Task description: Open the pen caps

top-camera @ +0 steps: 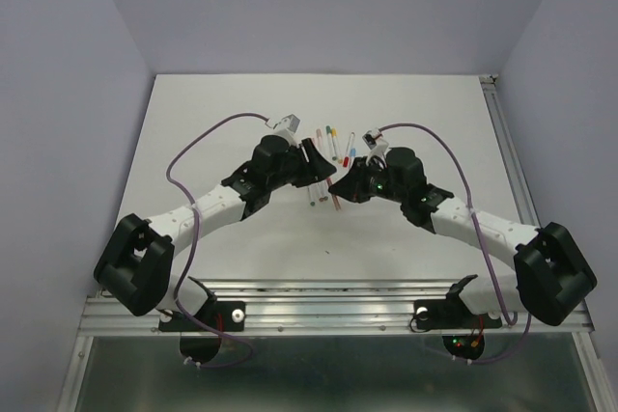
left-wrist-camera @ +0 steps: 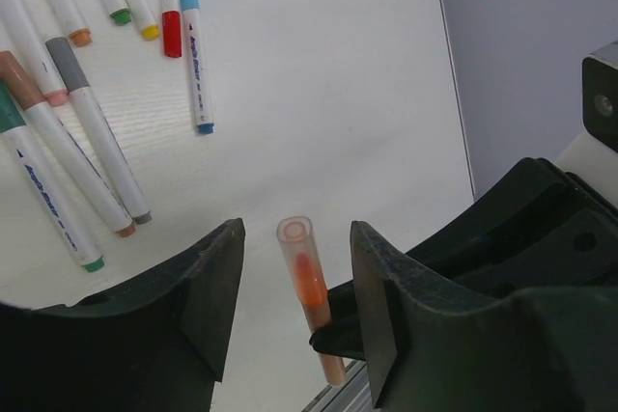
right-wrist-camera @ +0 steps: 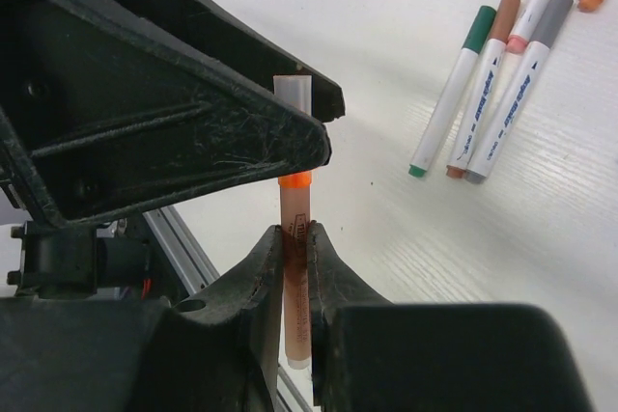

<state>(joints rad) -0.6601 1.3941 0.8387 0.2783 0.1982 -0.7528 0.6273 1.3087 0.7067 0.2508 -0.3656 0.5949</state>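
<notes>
My right gripper (right-wrist-camera: pixel 296 238) is shut on the pale barrel of an orange pen (right-wrist-camera: pixel 294 205) and holds it roughly level above the table. Its translucent cap (left-wrist-camera: pixel 295 243) points to the back, with the orange tip showing through it. The cap is between the fingers of my left gripper (left-wrist-camera: pixel 297 282), which are open with a gap on each side. In the right wrist view a left finger (right-wrist-camera: pixel 193 142) crosses in front of the cap (right-wrist-camera: pixel 293 92). From above, both grippers (top-camera: pixel 314 169) (top-camera: pixel 340 186) meet mid-table.
Several capped pens (left-wrist-camera: pixel 97 132) lie on the white table, among them green, brown and grey ones (right-wrist-camera: pixel 483 94), just behind the grippers (top-camera: pixel 333 142). An aluminium rail (top-camera: pixel 328 301) runs along the near edge. Purple cables (top-camera: pixel 193 156) loop over both arms.
</notes>
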